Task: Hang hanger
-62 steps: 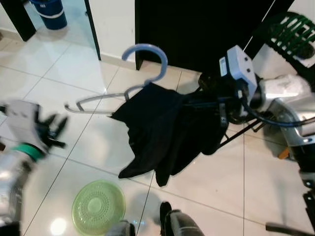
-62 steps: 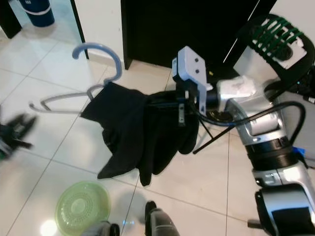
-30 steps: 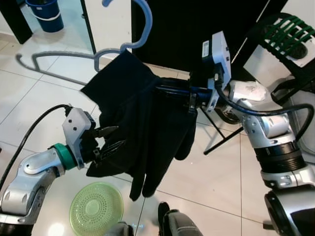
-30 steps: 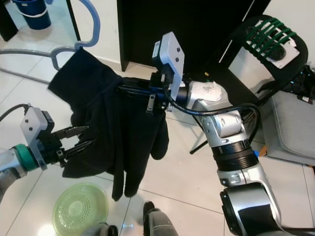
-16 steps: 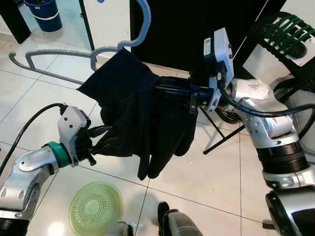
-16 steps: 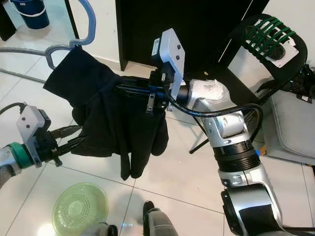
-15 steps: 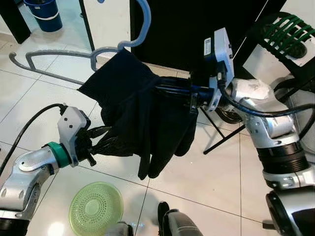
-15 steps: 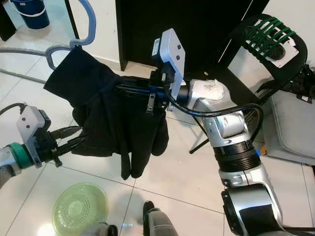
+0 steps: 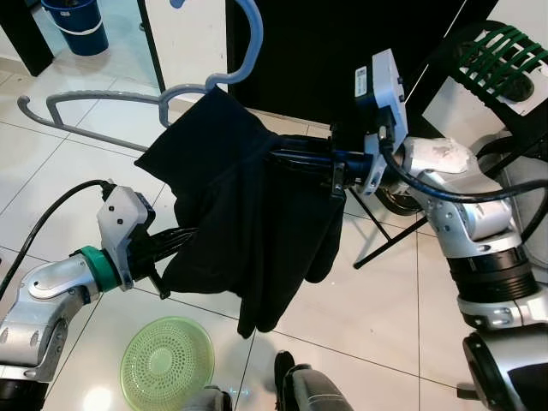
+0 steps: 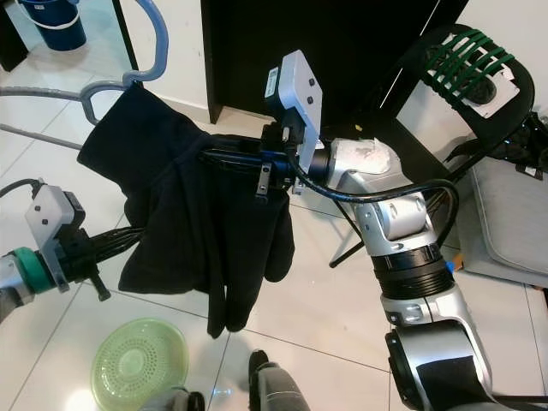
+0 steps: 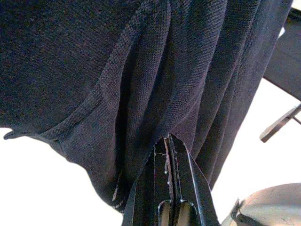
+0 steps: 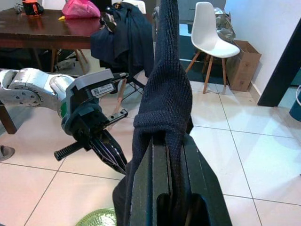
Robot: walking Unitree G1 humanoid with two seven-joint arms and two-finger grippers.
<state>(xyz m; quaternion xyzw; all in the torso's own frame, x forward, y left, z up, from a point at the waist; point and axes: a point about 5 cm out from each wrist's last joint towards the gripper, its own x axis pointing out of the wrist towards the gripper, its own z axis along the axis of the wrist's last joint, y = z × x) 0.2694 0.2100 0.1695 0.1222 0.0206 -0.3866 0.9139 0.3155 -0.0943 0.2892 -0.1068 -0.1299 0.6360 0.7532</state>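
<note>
The right gripper is clamped on the black knitted garment where it drapes over the pale grey-blue plastic hanger, holding both up in mid-air to the right of centre; in the right wrist view its fingers are closed with a fold of the knit between them. The left gripper has its fingers together on nothing, their tips just against the same garment, nearer and further left.

The hanger's long axis runs left to right, its bare arm sticking out to the far left of the cloth and its hook rising at the far side, toward the dark doorway. Since the hook lies up and left of the right gripper, that arm will probably have to carry it to any rail.

Below, on the white tiled floor, lies a round green plastic strainer lid.
</note>
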